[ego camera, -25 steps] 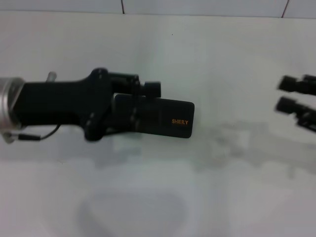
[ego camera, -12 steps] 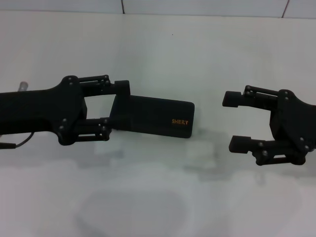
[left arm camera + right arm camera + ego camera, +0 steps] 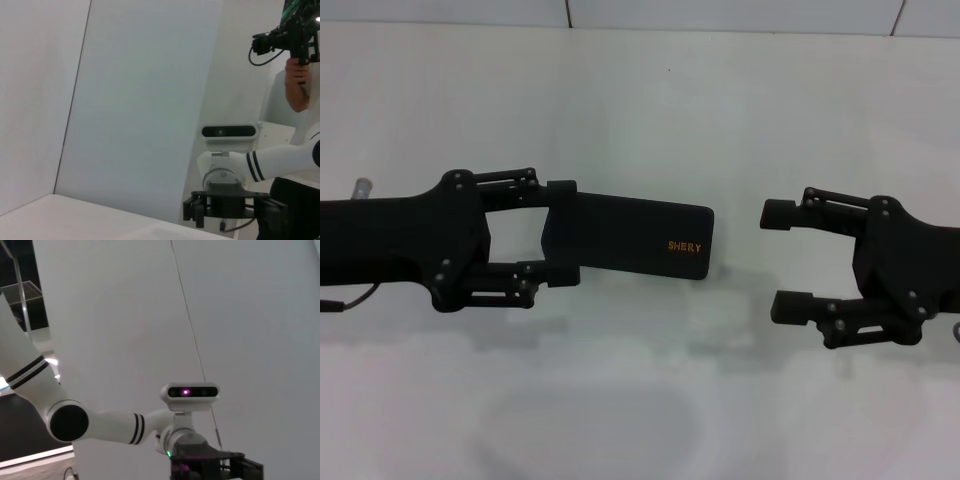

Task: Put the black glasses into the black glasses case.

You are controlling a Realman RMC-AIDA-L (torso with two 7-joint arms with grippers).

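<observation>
Left claw [image 3: 561, 232]: spread wide, its fingers flanking the left end of the case, gripping nothing.
Right claw [image 3: 782, 258]: spread wide, empty, right of the case and apart from it.
Case [image 3: 638, 236]: closed, flat on the desk [image 3: 650, 110], orange "SHERY" lettering near its right end.
Glasses: not visible in any view.

1. Bright, even light floods the white table [image 3: 640, 90], washing it out.
2. Soft, faint grey shadows pool beneath both arms.
3. Head view slightly soft; orange lettering blurs.
4. Wrist views dimmer, cool-toned.
</observation>
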